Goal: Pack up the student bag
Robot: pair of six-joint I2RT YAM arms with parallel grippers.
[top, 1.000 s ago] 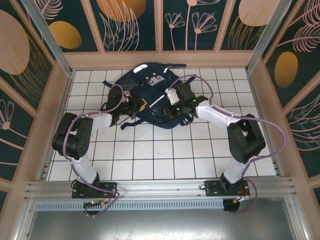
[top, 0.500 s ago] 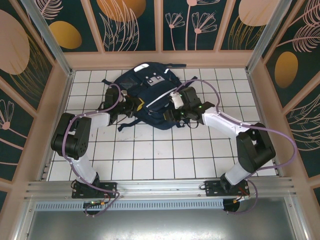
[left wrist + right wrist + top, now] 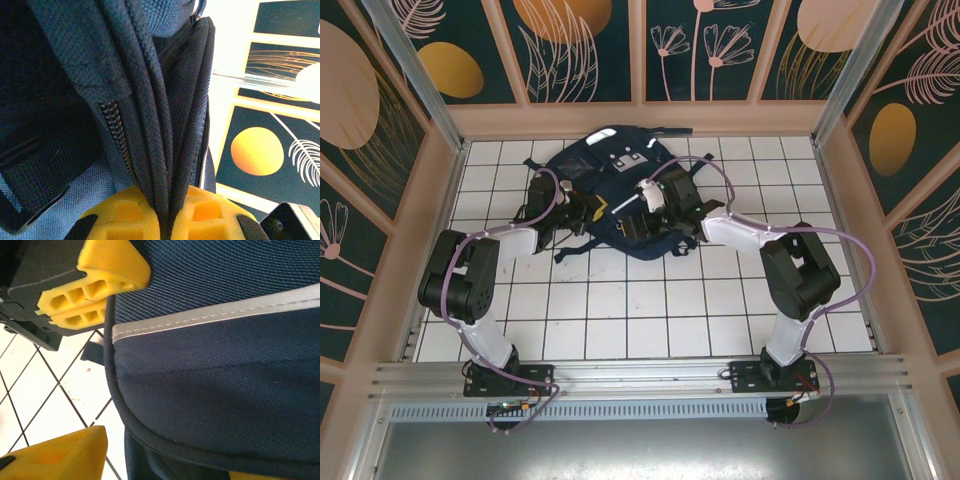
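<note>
On the white tiled table (image 3: 720,300) the navy student bag (image 3: 610,170) lies at twelve o'clock, the left gripper (image 3: 165,210) at its eight o'clock side clenched on a fold of its zippered edge, the right gripper (image 3: 95,365) toward four o'clock released, jaws spread astride the white-striped rim.

A white tiled tabletop (image 3: 620,310) walled by dark panels (image 3: 720,45) painted with orange discs and pale leaves

There is one student bag (image 3: 605,175), one tiled table (image 3: 620,300), and two grippers: the left gripper (image 3: 167,216) and the right gripper (image 3: 122,352).
</note>
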